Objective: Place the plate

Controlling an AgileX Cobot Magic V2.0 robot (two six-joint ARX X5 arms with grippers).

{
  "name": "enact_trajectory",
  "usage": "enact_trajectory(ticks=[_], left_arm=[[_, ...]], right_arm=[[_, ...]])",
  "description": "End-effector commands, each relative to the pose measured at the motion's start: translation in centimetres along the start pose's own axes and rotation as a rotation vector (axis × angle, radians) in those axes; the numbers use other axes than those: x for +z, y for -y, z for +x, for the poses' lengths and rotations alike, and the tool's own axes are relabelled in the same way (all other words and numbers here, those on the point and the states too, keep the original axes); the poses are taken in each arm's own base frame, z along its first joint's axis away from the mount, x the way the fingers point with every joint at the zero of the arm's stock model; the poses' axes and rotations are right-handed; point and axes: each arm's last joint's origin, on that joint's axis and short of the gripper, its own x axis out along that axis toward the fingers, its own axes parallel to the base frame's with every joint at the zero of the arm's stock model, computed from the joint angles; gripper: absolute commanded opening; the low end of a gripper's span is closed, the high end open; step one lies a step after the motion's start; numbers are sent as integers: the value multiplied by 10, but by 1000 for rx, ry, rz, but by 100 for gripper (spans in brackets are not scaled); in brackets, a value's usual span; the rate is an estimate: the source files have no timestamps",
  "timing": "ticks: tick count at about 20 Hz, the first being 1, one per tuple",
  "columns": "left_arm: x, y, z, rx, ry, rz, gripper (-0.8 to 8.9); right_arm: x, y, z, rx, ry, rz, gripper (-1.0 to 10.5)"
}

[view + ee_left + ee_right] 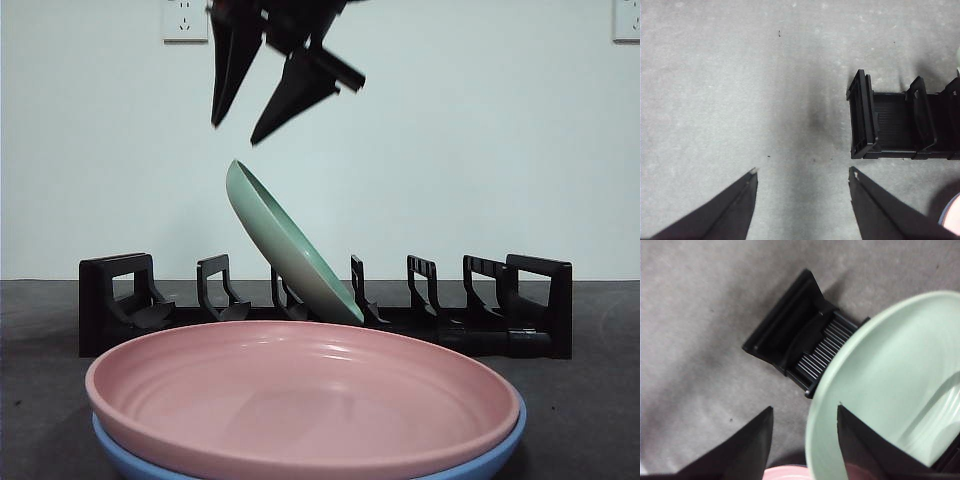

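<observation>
Green plate (290,250) leans in the black rack (325,305), near the rack's middle, tipped over to one side and not standing straight. In the front view its bottom edge sits down in a slot of the rack. A gripper (245,110) hangs above the rack, over the plate's top rim and apart from it. Its jaws are spread and hold nothing. In front of the rack a pink plate (300,400) lies on a blue plate (480,460).

In the left wrist view the left gripper (802,175) hangs over bare gray table (740,75) just off one end of the rack (890,120). Its jaws are wide apart and hold nothing. This arm just waits.

In the right wrist view the right gripper (805,412) is right over the rack, with the green plate's (890,380) rim between its spread jaws. It has yet to grip it, I think, so this is the gripper seen in the front view.

To do this step well, the gripper should grip the rim firmly and then lift the plate, because the leaning plate could slide or tip.

The plate is pale green, round, smooth and shiny, with soft rings inside.
</observation>
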Motion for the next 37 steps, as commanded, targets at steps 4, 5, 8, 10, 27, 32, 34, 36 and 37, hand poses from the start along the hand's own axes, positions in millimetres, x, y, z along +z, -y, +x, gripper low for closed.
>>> enact_trajectory(ticks=[4, 5, 8, 10, 27, 32, 34, 36, 37], left_arm=[[7, 0, -3, 1, 28, -3, 290], [7, 0, -3, 1, 28, -3, 290], [7, 0, -3, 1, 28, -3, 290], [7, 0, -3, 1, 28, -3, 290], [8, 0, -3, -1, 44, -3, 290], [10, 1, -3, -2, 55, -4, 290], [10, 1, -1, -1, 50, -4, 290], [10, 1, 1, -1, 44, -4, 290], [11, 1, 1, 0, 41, -3, 290]], right_arm=[[2, 1, 30, 0, -32, 8, 203], [1, 2, 35, 0, -45, 10, 203], [-1, 1, 39, -5, -61, 10, 165], [-1, 0, 39, -3, -61, 8, 59], [24, -32, -37, 61, -6, -154, 17], [20, -56, -72, 86, 31, -295, 17], [19, -61, -91, 100, 92, -312, 16], [16, -63, -110, 109, 157, -325, 16], [14, -63, -117, 112, 183, -330, 17]])
